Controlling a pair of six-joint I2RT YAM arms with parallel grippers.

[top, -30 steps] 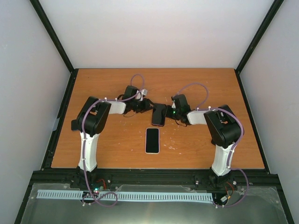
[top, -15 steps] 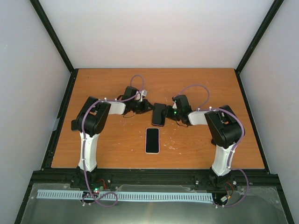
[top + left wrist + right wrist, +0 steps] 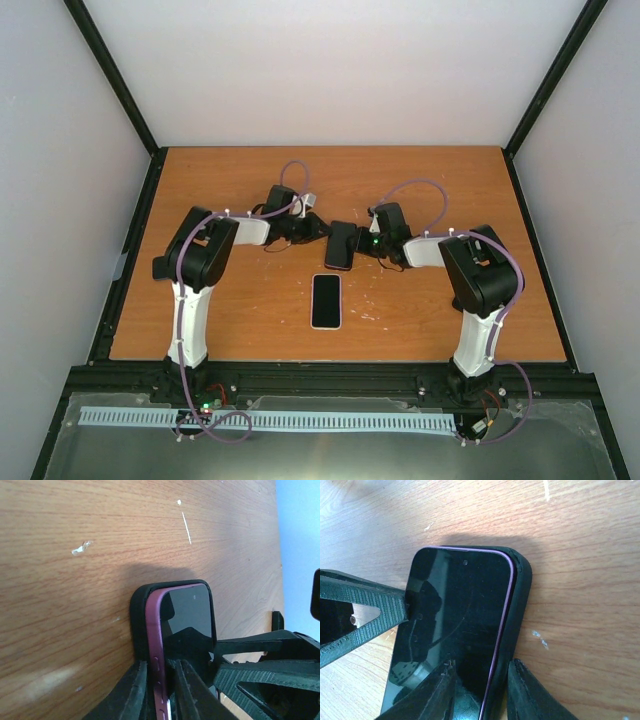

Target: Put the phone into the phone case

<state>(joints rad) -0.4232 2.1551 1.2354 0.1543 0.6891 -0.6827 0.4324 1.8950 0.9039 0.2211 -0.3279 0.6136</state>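
A phone (image 3: 340, 245) with a dark screen and purple rim lies partly seated in a black phone case (image 3: 137, 612) at mid-table, between both arms. In the left wrist view the phone's purple side (image 3: 155, 630) stands proud of the case wall, and my left gripper (image 3: 161, 664) is shut on that edge. In the right wrist view the phone (image 3: 460, 600) sits against the case's side wall (image 3: 520, 590). My right gripper (image 3: 483, 662) is part open there, one finger on the screen and the other outside the case.
A second phone (image 3: 326, 300) with a light rim lies flat, screen up, just nearer the arms than the held one. The wooden table (image 3: 230, 320) has black rails along its sides, and white walls enclose it.
My left gripper has closed onto the phone's purple edge. The phone and the right arm have barely shifted.
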